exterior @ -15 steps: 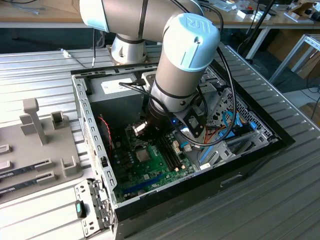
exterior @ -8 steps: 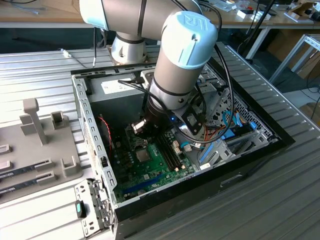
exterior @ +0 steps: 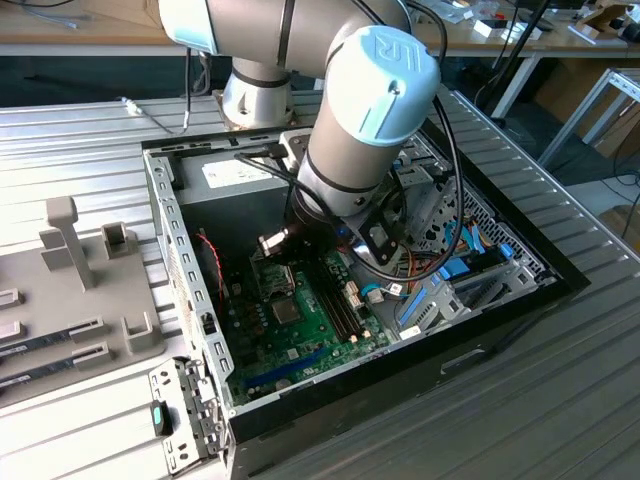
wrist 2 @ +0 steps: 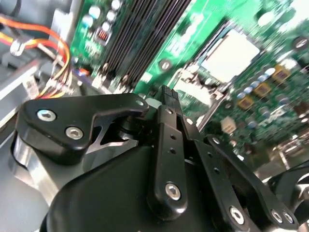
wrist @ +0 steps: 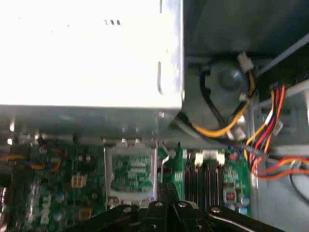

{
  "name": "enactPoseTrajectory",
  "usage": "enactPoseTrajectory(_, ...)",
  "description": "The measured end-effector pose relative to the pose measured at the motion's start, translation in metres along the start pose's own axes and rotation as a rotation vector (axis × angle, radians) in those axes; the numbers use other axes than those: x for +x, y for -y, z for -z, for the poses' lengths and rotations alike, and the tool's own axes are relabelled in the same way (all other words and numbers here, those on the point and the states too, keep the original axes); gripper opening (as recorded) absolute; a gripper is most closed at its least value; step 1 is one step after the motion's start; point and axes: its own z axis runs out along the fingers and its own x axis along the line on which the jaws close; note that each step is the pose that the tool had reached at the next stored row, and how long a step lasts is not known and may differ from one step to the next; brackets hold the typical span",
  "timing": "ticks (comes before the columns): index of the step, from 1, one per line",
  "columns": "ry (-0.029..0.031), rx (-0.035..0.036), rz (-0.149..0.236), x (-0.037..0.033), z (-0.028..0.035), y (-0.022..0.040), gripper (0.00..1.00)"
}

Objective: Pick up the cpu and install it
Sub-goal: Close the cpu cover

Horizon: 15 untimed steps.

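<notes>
I judge the placing step nearly done: the cpu (wrist 2: 231, 54) looks seated in its socket on the green board (exterior: 262, 338), my tool (wrist 2: 166, 94) hovers near it, clenched on nothing, and what matters now is confirming it lies flat.

cpu (wrist 2: 231, 54): flat square chip, bright silvery top, lying flat and slightly skewed in the socket frame on the green motherboard, beside the memory slots, in the second wrist view.
</notes>
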Motion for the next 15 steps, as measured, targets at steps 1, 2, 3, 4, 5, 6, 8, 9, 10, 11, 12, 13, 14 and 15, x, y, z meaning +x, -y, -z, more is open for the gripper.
enactPoseTrajectory(1,-0.0028,-0.0112,0.006,-0.0006,-0.0001,0.0,0.11)
enactPoseTrajectory(2,-0.0064,-0.0243,0.014,-0.0016,0.0,0.0,0.11)
enactPoseTrajectory(3,-0.0096,-0.0348,0.019,-0.0033,0.0,0.0001,0.11)
enactPoseTrajectory(4,-0.0124,-0.0444,0.022,-0.0054,0.0,0.0002,0.11)
enactPoseTrajectory(5,-0.016,-0.0565,0.025,-0.0091,0.0,0.0003,0.11)
enactPoseTrajectory(6,-0.019,-0.0648,0.027,-0.0123,-0.0002,0.0004,0.11)
enactPoseTrajectory(8,-0.025,-0.0756,0.033,-0.0169,-0.0008,-0.0001,0.11)
enactPoseTrajectory(9,-0.0279,-0.0783,0.038,-0.0185,-0.0015,-0.0007,0.11)
enactPoseTrajectory(10,-0.03,-0.0803,0.042,-0.02,-0.002,-0.0012,0.11)
enactPoseTrajectory(11,-0.0345,-0.0843,0.048,-0.0237,-0.0034,-0.0029,0.11)
enactPoseTrajectory(12,-0.0377,-0.0868,0.053,-0.0256,-0.0044,-0.0042,0.11)
enactPoseTrajectory(13,-0.0399,-0.0886,0.06,-0.0261,-0.0053,-0.0051,0.11)
enactPoseTrajectory(14,-0.0418,-0.09,0.067,-0.0263,-0.0061,-0.0056,0.11)
enactPoseTrajectory(15,-0.0454,-0.0913,0.08,-0.0265,-0.0068,-0.006,0.11)
